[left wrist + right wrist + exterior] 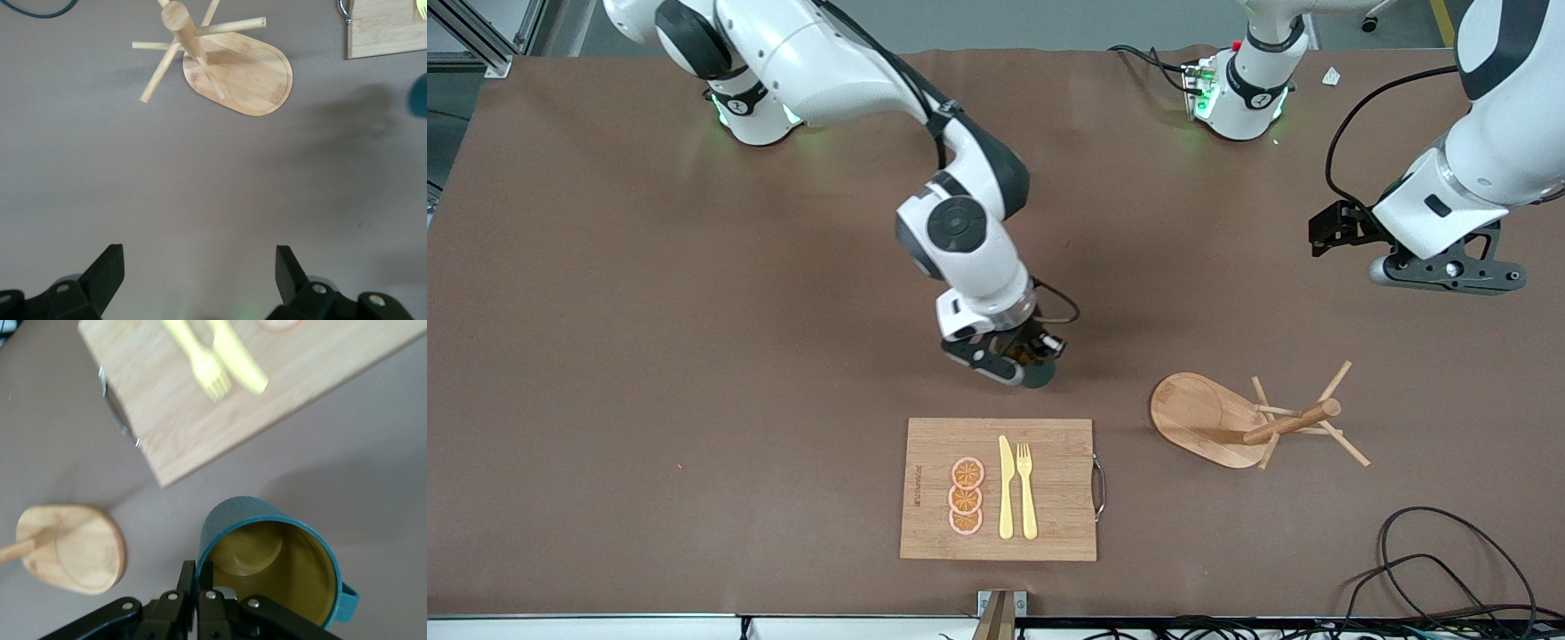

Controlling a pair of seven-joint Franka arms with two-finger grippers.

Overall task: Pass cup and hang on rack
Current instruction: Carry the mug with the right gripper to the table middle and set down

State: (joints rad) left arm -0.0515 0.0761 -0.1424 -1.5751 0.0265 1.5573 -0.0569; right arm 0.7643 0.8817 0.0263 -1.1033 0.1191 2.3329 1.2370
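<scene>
Teal-green with a yellowish-tan inside, the cup (270, 570) hangs from my right gripper (197, 577), whose fingers are pinched fully together on the cup's rim. My right wrist view shows the cup's mouth tipped toward the camera and its handle sticking out at the side. I hold it over bare table just off the cutting board (1049, 524), on the side toward my bases; in the front view my own wrist covers nearly all of the cup, so only a dark sliver shows under the gripper.

My left gripper (200, 267) waits in the air over bare table at my left arm's end, fingers spread wide with nothing between them.

The rack (1209, 418) stands on its oval base near the board, toward my left arm's end (its post and pegs lean in the front view).

On the board lie three orange slices (966, 496) in a row, a yellow knife (1006, 489) and a yellow fork (1026, 489) side by side. My right wrist view cuts off the slices and the utensils' handles, and my left wrist view shows only a corner of the board.
</scene>
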